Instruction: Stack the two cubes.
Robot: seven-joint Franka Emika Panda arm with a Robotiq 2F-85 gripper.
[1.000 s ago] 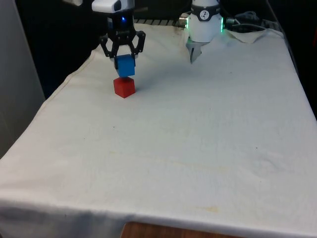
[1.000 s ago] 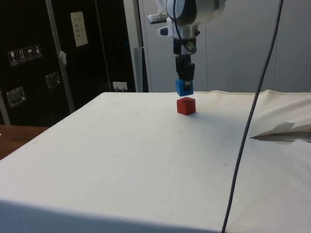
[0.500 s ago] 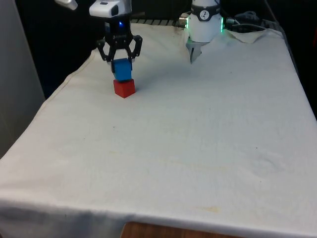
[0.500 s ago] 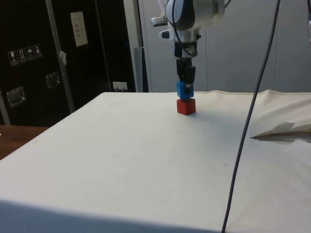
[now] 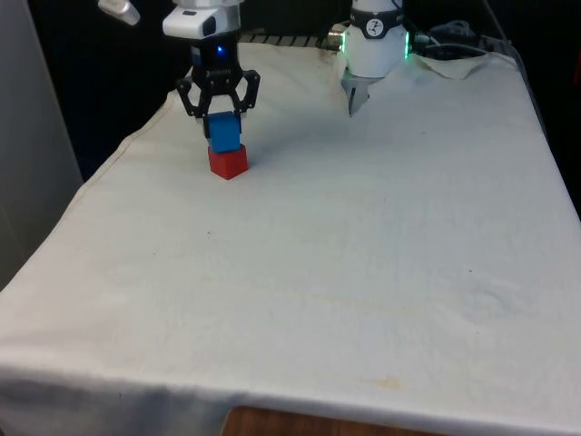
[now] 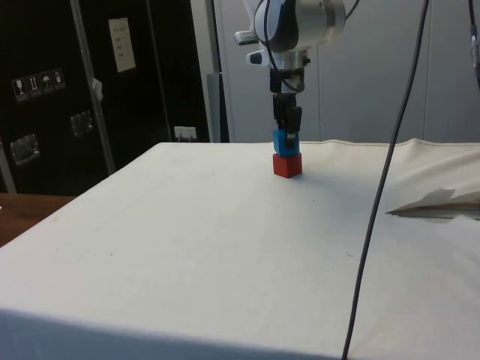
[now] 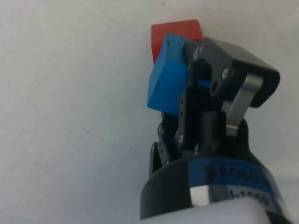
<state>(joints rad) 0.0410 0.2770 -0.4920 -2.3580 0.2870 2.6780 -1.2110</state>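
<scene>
- Gripper of mine was closed on the blue cube, with one finger on each side of it, as the front view showed.
- Blue cube now sat on top of the red cube; one second before, it hung clearly above the red one with a gap between them, and half a second before the gap was almost gone.
- From the side view the blue cube touched the red cube and was placed a little toward that view's left, so the two were not perfectly in line.
- In the wrist view the blue cube covered most of the red cube, and only one edge of the red one looked out beyond it.
- Both cubes stood on the white cloth near the far corner of the table, on the front view's left.
- I judged that the lowering was finished and the stack was nearly made; what remained was to open my fingers and lift straight up.
- Risk, in my opinion, was the small offset: if I opened with any sideways pull, the upper cube could slide or tip off.
</scene>
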